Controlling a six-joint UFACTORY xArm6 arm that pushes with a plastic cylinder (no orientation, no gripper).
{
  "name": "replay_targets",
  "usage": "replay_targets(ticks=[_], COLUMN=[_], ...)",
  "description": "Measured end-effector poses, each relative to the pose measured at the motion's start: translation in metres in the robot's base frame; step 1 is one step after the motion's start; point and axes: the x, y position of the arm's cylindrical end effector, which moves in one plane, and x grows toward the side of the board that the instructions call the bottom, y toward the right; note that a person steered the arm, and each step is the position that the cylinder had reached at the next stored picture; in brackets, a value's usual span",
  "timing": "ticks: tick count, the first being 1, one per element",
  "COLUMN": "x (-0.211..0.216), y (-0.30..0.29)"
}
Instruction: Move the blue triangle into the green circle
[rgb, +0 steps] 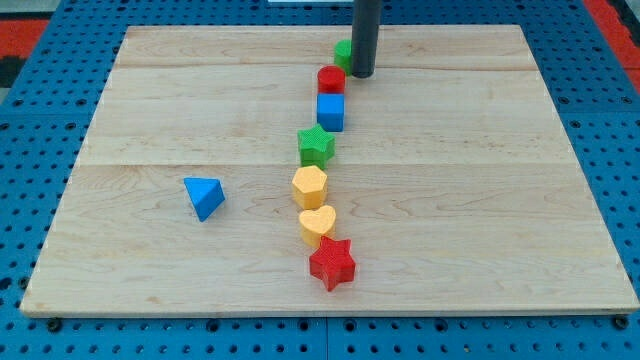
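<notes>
The blue triangle (204, 196) lies alone on the wooden board at the view's left of centre. The green circle (343, 53) sits near the view's top, partly hidden behind my rod. My tip (362, 75) rests on the board right beside the green circle, at its right side, and just above and to the right of the red circle (331, 80). The tip is far from the blue triangle, up and to its right.
A line of blocks runs down the board's middle: red circle, blue cube (330, 112), green star (316, 146), yellow hexagon (310, 187), yellow heart (317, 225), red star (332, 264). The wooden board (480, 200) lies on a blue pegboard.
</notes>
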Motion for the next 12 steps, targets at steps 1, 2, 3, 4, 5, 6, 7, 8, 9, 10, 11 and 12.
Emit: replay_targets(ticks=[1, 2, 3, 4, 5, 6, 7, 8, 9, 10, 11, 12], x=[-0.009, -0.042, -0.068, -0.068, -0.051, 0.035, 0.155, 0.196, 0.221, 0.230, 0.223, 0.232], y=[0.035, 0.026, -0.048, -0.135, -0.169, -0.142, -0.147, -0.270, -0.337, -0.230, -0.171, -0.167])
